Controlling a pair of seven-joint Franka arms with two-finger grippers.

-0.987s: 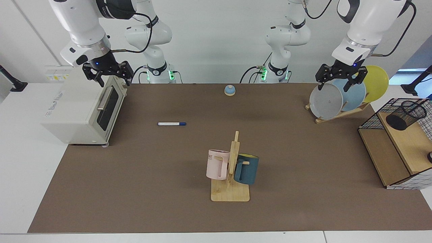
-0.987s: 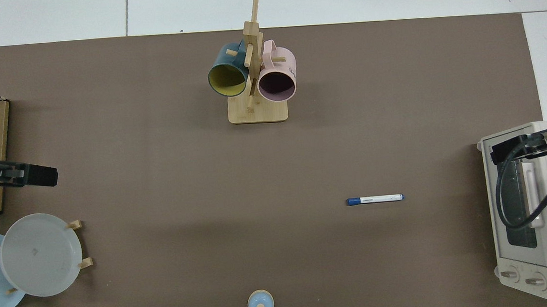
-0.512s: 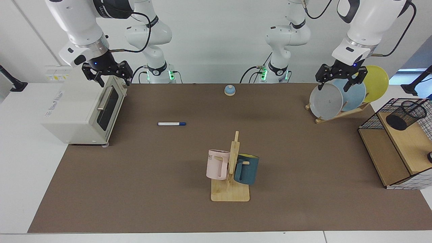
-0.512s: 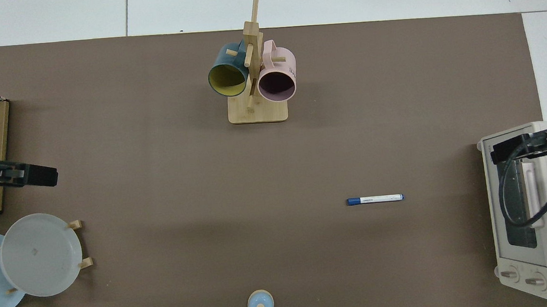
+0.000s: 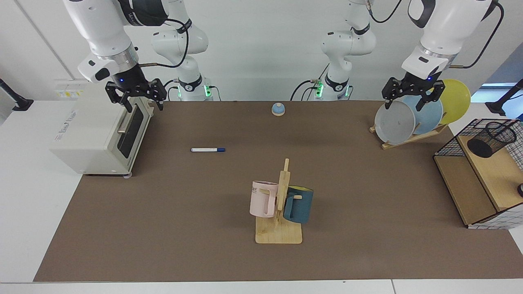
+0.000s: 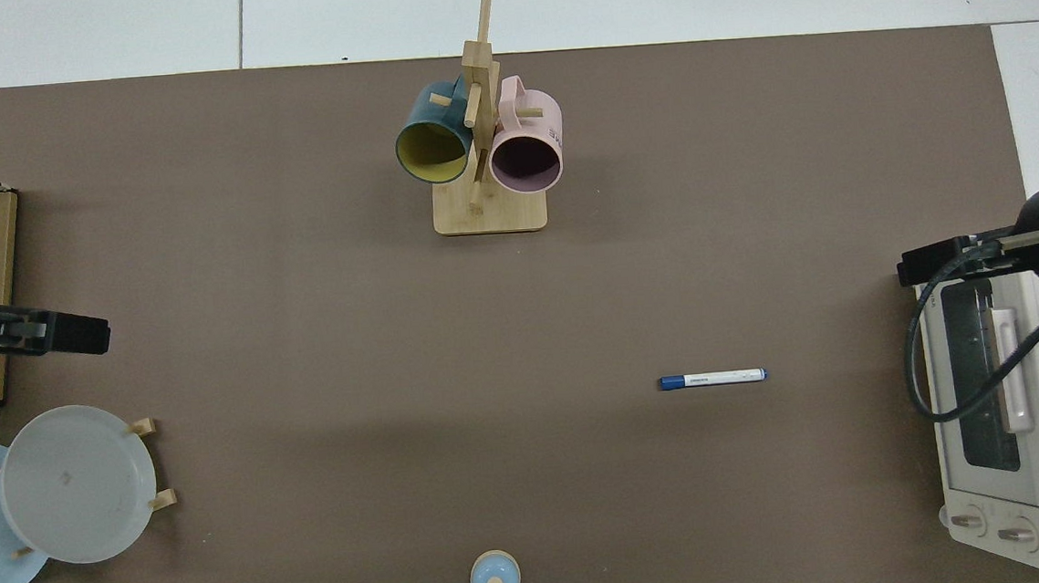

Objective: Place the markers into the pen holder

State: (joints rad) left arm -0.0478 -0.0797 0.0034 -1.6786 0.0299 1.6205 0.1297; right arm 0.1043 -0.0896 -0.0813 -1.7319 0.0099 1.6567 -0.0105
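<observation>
Marker (image 6: pixel 712 378) is just lying flat on the brown mat (image 6: pixel 304 343), blue cap pointing toward the plate rack side, well away from everything. Mug tree (image 6: pixel 481 161) holds a teal and a pink mug, and the right gripper (image 6: pixel 925 265) hangs over the toaster oven (image 6: pixel 1008 477) corner.

A toaster oven (image 5: pixel 102 136), a mug tree (image 5: pixel 280 212) with two mugs, a plate rack (image 5: pixel 412 136) — all on the brown mat (image 5: pixel 184 212).

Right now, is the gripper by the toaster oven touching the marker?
Apart. The facing view shows the right gripper up beside the toaster oven, with bare mat between it and the marker.
</observation>
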